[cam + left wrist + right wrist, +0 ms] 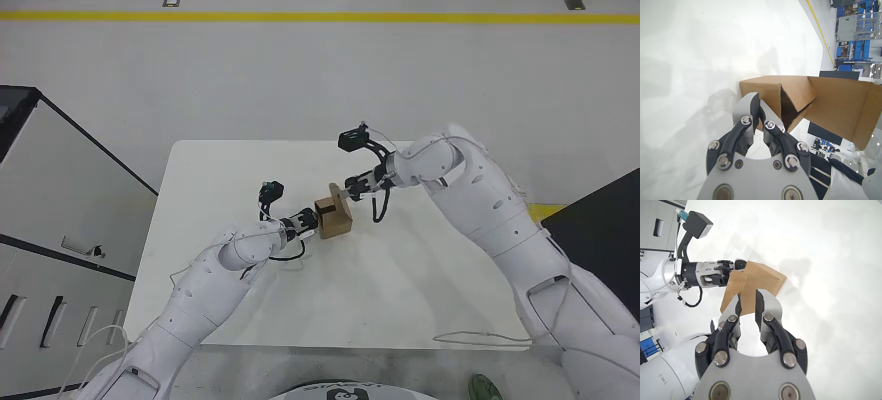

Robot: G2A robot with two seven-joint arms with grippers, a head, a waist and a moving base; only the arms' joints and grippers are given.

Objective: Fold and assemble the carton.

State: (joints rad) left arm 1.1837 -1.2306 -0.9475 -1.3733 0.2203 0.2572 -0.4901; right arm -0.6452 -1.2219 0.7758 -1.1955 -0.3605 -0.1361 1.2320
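A small brown carton [335,216] stands half folded near the middle of the white table [430,290]. In the left wrist view the carton [795,89] has one end open, with a large flap [840,111] sticking out. My left gripper [758,106] is shut on a thin side panel at the carton's near edge; the left gripper [734,266] meets the carton's corner. My right gripper [747,302] is at another flap of the carton [762,275] from the opposite side, its fingers [759,302] still partly open. The right gripper [352,188] sits just behind the carton.
A grey cabinet [45,190] stands off the table's left edge. A yellow floor line [320,16] runs beyond the far edge. Bare tabletop lies around the carton on all sides.
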